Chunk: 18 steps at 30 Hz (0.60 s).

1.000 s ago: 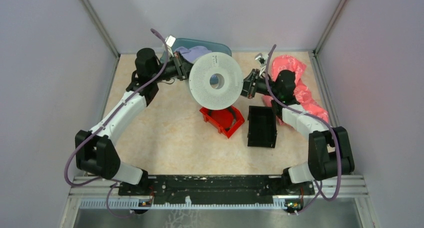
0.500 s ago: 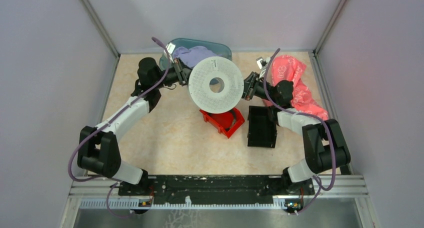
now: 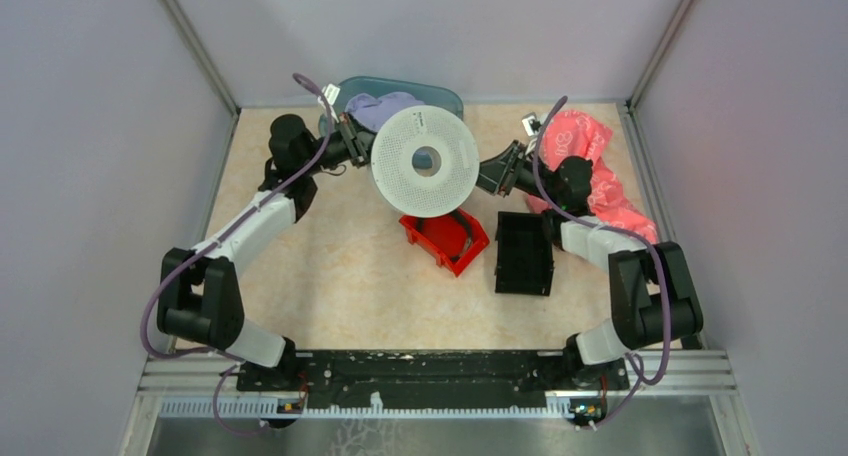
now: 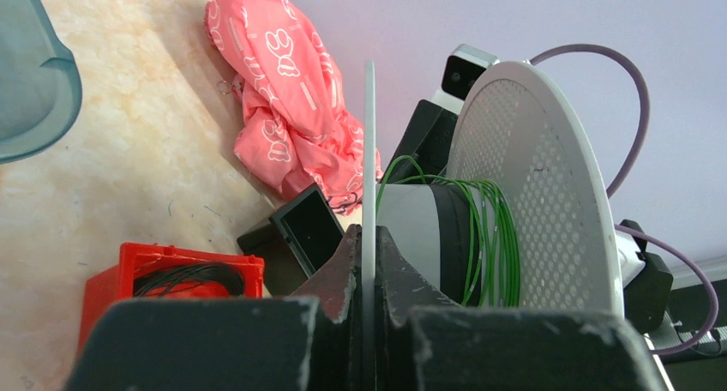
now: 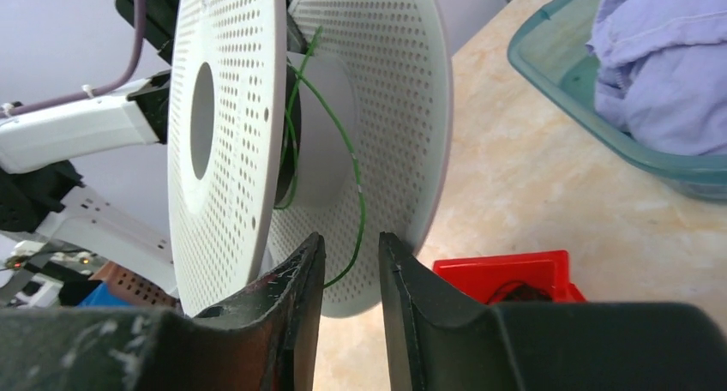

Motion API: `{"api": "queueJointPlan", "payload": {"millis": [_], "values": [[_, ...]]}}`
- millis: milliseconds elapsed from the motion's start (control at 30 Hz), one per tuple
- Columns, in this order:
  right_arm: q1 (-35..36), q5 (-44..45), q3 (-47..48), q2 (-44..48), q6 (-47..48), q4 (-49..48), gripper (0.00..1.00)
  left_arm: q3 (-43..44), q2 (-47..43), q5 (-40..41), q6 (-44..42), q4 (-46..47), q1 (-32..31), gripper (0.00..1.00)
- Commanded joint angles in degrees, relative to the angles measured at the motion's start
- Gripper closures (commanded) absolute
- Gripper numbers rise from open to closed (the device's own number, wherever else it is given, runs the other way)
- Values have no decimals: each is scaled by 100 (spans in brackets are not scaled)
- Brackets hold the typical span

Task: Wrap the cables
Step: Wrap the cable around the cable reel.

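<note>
A white perforated spool (image 3: 424, 162) is held up flat above the table. My left gripper (image 3: 354, 142) is shut on its left rim; in the left wrist view the jaws (image 4: 369, 233) pinch the thin flange (image 4: 369, 151). Thin green wire (image 4: 485, 228) is wound on the hub. My right gripper (image 3: 494, 172) is just right of the spool, not touching it. In the right wrist view its jaws (image 5: 351, 237) stand slightly apart, and a loose loop of green wire (image 5: 360, 194) hangs down between the tips. No yellow or orange wire shows.
A red bin (image 3: 446, 240) with black cable sits under the spool, with a black bin (image 3: 524, 252) to its right. A pink cloth (image 3: 604, 176) lies at the back right. A teal tub (image 3: 446, 97) with lavender cloth is at the back.
The spool and my left gripper have barely moved. My right gripper, earlier at the spool's right rim, now stands apart from it.
</note>
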State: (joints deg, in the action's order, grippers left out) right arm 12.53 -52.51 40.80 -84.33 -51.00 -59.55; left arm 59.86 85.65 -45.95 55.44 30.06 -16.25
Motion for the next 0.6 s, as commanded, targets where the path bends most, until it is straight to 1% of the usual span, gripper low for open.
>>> {"api": "queueJointPlan", "payload": {"millis": [0,333,567], "values": [[-146,42,199,259,578,374,68,44,-47,-19,185,459,113,100],[-471,59,354,423,1213,1247,58,-81,-251,17,15,286,403,100],[-531,13,401,509,1259,1365,53,-237,-410,57,-59,210,558,100]]}}
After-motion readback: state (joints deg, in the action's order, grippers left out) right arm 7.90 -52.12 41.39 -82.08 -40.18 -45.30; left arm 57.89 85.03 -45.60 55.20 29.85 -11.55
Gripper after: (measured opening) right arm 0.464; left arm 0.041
